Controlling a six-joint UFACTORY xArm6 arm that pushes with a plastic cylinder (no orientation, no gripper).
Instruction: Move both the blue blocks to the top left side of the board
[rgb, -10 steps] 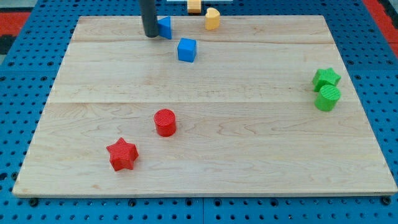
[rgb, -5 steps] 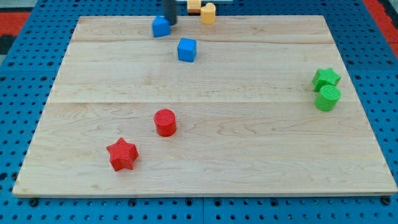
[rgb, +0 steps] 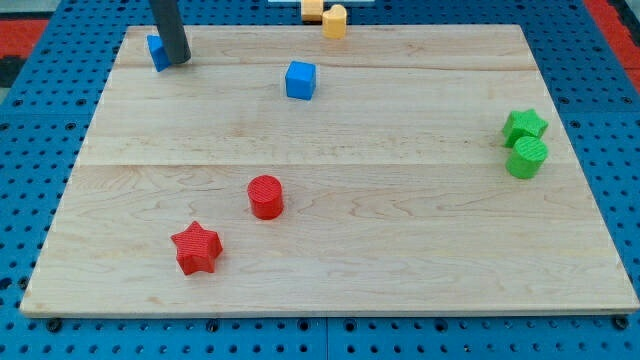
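One blue block (rgb: 156, 51) sits near the board's top left corner, partly hidden behind my rod. My tip (rgb: 178, 60) rests on the board right against that block's right side. The second blue block, a cube (rgb: 300, 80), stands apart, above the board's middle, well to the right of my tip. The wooden board (rgb: 330, 230) fills most of the view.
A red cylinder (rgb: 265, 196) and a red star (rgb: 196, 248) stand at the lower left. A green star (rgb: 524, 126) and a green cylinder (rgb: 527, 158) touch at the right edge. Two yellow-orange blocks (rgb: 334, 20) sit at the top edge.
My rod has swept left along the top of the board, pushing the first blue block from the top centre to near the top left corner. The blue cube has not moved.
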